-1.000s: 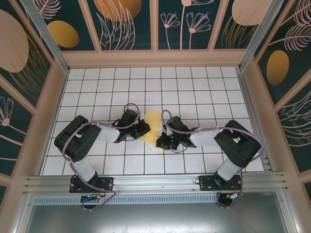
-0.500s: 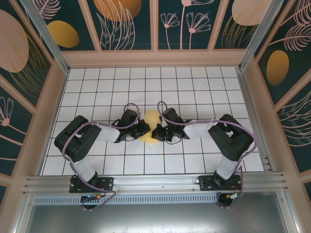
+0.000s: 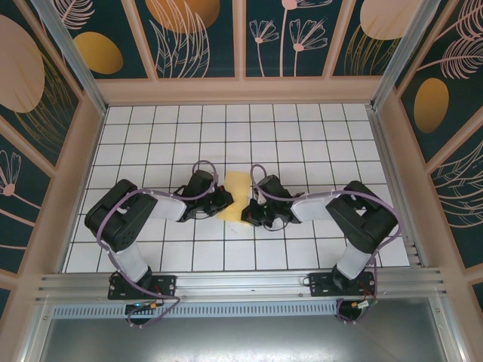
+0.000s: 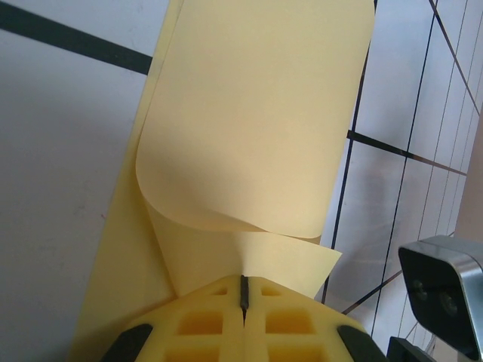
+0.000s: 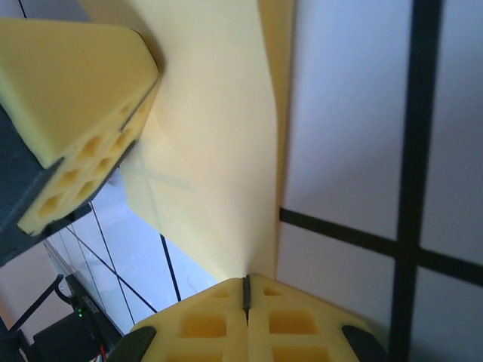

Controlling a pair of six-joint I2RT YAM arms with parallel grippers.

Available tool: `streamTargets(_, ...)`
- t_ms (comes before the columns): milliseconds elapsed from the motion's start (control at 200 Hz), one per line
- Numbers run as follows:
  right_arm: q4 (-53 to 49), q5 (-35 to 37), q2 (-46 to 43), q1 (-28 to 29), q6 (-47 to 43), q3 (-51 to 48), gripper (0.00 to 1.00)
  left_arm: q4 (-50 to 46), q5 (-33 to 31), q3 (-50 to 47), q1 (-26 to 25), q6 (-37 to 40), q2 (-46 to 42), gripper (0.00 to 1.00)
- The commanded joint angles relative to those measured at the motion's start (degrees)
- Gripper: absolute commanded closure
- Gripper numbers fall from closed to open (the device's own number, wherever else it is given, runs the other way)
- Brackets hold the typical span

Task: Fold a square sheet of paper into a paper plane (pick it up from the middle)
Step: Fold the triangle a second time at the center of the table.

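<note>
The square sheet of paper [image 3: 236,188], thin and yellow-orange, is held between the two arms at the middle of the white grid table [image 3: 302,136]. My left gripper [image 3: 223,204] is shut on its left edge. In the left wrist view the jaws [image 4: 244,290] pinch the paper [image 4: 256,128], which curls over itself in a loose roll. My right gripper [image 3: 248,216] is shut on the opposite edge. In the right wrist view the paper [image 5: 219,151] runs down into the closed jaws [image 5: 245,290], and a yellow foam finger of the left gripper [image 5: 75,83] shows at upper left.
Both arms lie low over the table, elbows out toward the side walls [image 3: 83,151]. A metal rail [image 3: 241,283] runs along the near edge by the arm bases. Patterned panels [image 3: 241,38] close off the back.
The right gripper swung up and left toward the left gripper, then eased back down and right. The sheet went from a flatter rectangle to a curled, bent shape. The left arm stayed put.
</note>
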Motion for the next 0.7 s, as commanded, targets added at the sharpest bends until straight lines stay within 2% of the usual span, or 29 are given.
streamTargets(0,-5.4,-0.4,-1.9,-0.1,1.4,-3.5,1.00,-4.8,-2.0,-1.7,0.2,0.7,3.0,1.00)
streamTargets(150,-6.2,0.2,-5.0,-0.1,0.6,-1.4,1.00,-4.8,-1.8,-1.6,0.2,0.8,2.9,1.00)
streamTargets(300,-7.0,1.8,-6.5,-0.5,-1.3,4.7,1.00,-4.8,-1.6,-1.6,0.2,0.8,2.8,1.00)
streamTargets(500,-4.8,0.8,0.0,-0.6,-0.9,8.8,1.00,-4.7,-1.3,-1.5,0.2,0.9,2.4,1.00)
streamTargets(696,-3.3,0.2,4.3,-0.7,0.2,7.6,1.00,-4.9,-1.2,-1.4,0.2,1.2,2.1,1.00)
